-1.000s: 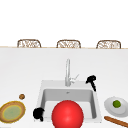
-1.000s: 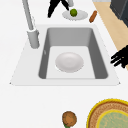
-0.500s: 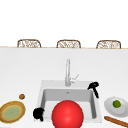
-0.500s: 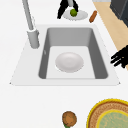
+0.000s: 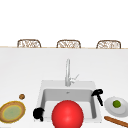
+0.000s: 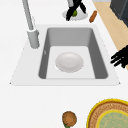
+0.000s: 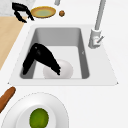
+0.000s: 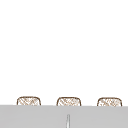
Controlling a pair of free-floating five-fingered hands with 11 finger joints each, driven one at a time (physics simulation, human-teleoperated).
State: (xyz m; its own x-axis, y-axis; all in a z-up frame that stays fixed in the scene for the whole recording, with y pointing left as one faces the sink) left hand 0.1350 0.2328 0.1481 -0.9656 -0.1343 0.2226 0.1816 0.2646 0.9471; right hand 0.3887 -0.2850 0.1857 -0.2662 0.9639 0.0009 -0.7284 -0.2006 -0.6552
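The white bowl (image 7: 58, 70) lies in the sink (image 7: 85, 62). Over the last second the right hand (image 7: 40, 58) has moved along the sink's right rim toward the white plate with the green fruit, fingers straight, holding nothing. The left hand (image 5: 38, 113) idles, curled.

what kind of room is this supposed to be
Most likely a simulated kitchen: a grey rectangular sink with a tall metal faucet set in a white counter, a white plate holding a green fruit, and a row of woven chair backs behind the counter.
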